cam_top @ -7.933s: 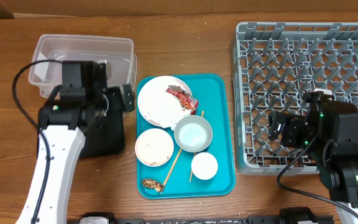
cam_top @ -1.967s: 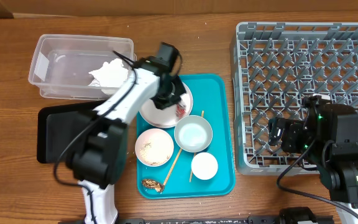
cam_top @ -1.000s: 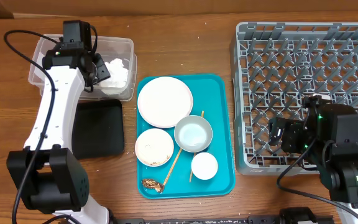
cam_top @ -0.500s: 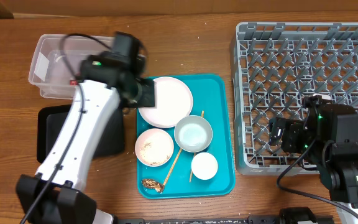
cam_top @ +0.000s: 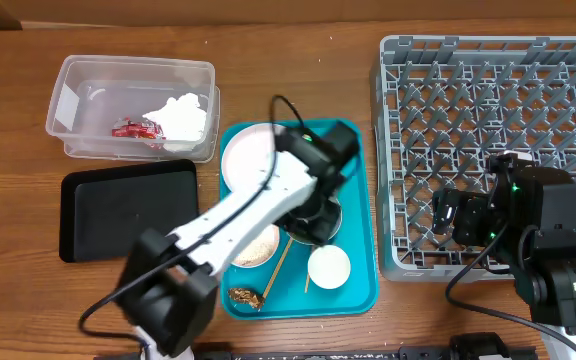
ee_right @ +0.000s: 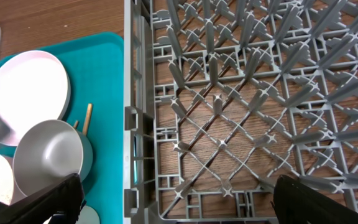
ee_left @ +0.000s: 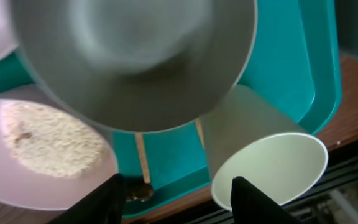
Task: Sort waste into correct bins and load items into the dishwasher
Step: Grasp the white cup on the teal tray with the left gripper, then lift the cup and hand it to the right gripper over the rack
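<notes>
My left gripper point(cam_top: 311, 212) is open and empty, low over the grey-blue metal bowl point(ee_left: 135, 56) on the teal tray point(cam_top: 353, 160). In the left wrist view its fingers point(ee_left: 179, 202) frame a chopstick point(ee_left: 143, 165) and the brown food scrap point(ee_left: 138, 191), with the white cup point(ee_left: 266, 162) on the right and the small white bowl point(ee_left: 42, 149) holding rice on the left. The arm covers part of the white plate point(cam_top: 246, 155). The clear tub point(cam_top: 88, 90) holds the red wrapper point(cam_top: 133, 128) and the white tissue point(cam_top: 183, 118). My right gripper point(cam_top: 453, 215) is open over the grey dish rack point(cam_top: 488, 100).
The black tray point(cam_top: 128, 212) lies left of the teal tray, below the tub. The cup point(cam_top: 328, 266), chopsticks point(cam_top: 283, 262) and brown scrap point(cam_top: 243, 295) sit at the teal tray's front. The rack point(ee_right: 260, 112) shows only pegs.
My left arm swung from the tub side rightward across the plate to the metal bowl. The red wrapper and tissue now show lying in the tub. The right arm has not moved.
</notes>
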Available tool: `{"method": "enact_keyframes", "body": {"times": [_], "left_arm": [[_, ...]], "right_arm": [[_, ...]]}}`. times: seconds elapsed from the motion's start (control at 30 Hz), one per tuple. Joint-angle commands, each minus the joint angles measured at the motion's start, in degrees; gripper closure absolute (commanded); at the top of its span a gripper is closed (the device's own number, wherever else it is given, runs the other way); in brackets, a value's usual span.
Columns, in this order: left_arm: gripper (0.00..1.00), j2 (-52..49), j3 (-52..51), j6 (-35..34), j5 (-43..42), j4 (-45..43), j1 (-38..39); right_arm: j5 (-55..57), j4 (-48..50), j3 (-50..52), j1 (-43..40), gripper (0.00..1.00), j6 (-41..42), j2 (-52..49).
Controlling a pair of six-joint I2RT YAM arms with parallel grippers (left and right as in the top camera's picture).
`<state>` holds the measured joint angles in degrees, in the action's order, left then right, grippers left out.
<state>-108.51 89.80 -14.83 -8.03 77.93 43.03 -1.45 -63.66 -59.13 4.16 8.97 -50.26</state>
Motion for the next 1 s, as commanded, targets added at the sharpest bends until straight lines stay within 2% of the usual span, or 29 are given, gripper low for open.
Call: {"method": "enact_keyframes", "body": {"times": [0.0,0.1,0.27,0.3,0.33,0.5,0.63,0.73,0.83,0.97], "left_arm": [[0.44,-2.95,0.24,-0.63,-0.61,0.39,2.67],[0.48,-4.5,0.22,-0.61,-0.42,0.92,3.65],[0.77,-6.84,0.22,-0.61,-0.42,0.9,3.87],[0.9,-7.23,0.22,-0.61,-0.42,0.87,3.87],[0.96,-7.28,0.22,-0.61,-0.42,0.9,3.8],[0.96,-5.75,0.5,1.77,-1.57,2.27,2.6],[0.96,-1.44,1.33,7.76,-8.28,3.39,-0.66],[0.96,2.58,1.99,9.27,-12.24,2.4,-5.22],[0.96,6.51,2.1,11.02,-21.99,-1.7,-12.33],[0.96,8.26,2.1,13.18,-45.66,-10.34,-21.64]], "right_arm": [[0.35,0.26,-1.68,0.26,0.0,0.02,0.24],[0.35,0.26,-1.68,0.26,0.0,0.02,0.24],[0.35,0.07,-1.68,0.26,0.0,0.02,0.24],[0.35,0.0,-1.68,0.26,0.0,0.02,0.24],[0.35,0.0,-1.68,0.26,0.0,0.02,0.24],[0.63,-0.02,-1.68,0.26,0.0,0.02,0.24],[5.18,-0.59,-1.68,0.26,0.0,0.24,0.26],[10.99,-0.35,-1.68,-0.13,0.0,5.79,0.24],[10.45,1.51,-1.68,-1.79,0.0,7.98,0.24],[-5.92,6.29,-1.68,-3.61,0.0,2.16,-1.29]]}}
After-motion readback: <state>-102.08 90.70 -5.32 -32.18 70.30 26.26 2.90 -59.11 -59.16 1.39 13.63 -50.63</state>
